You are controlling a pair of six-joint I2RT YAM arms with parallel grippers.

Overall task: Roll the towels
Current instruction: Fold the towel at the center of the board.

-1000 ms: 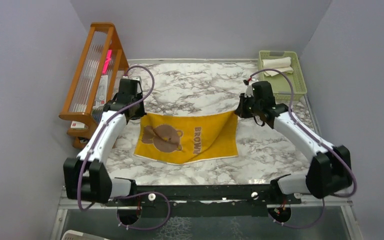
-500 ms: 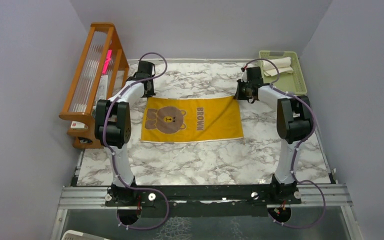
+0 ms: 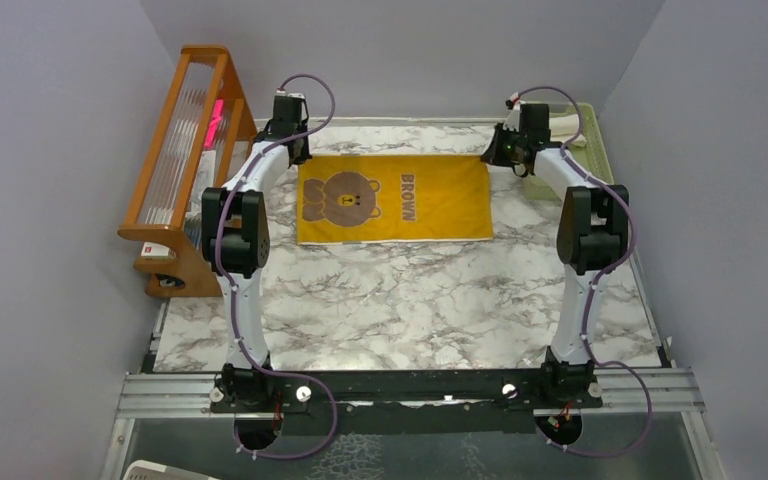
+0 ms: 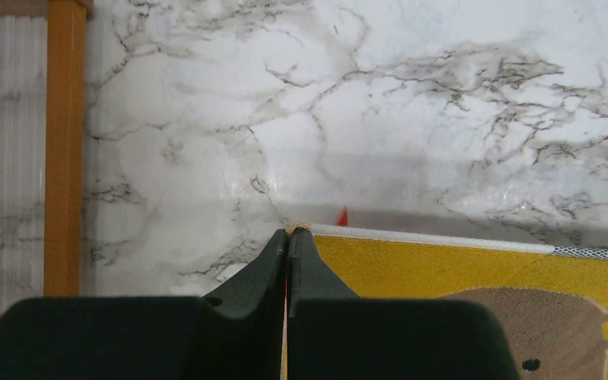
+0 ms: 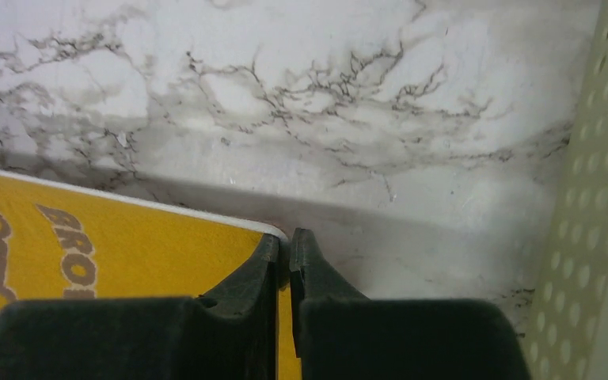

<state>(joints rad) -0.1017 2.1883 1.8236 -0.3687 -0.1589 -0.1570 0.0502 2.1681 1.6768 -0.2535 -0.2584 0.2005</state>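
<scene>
A mustard yellow towel with a brown bear and the word BROWN lies spread flat at the far middle of the marble table. My left gripper is shut on its far left corner, and the wrist view shows the corner pinched between the closed fingers. My right gripper is shut on the far right corner. A cream-white towel lies rolled in the green basket, mostly hidden behind the right arm. No brown towel is in view.
A wooden rack with clear panels stands along the table's left edge, close to the left arm. The pale green basket sits at the far right corner, its perforated wall just right of the right gripper. Grey walls enclose the table.
Both arms have stretched toward the far edge, dragging the yellow towel away from the front. It went from hanging and creased to lying flat and square.
</scene>
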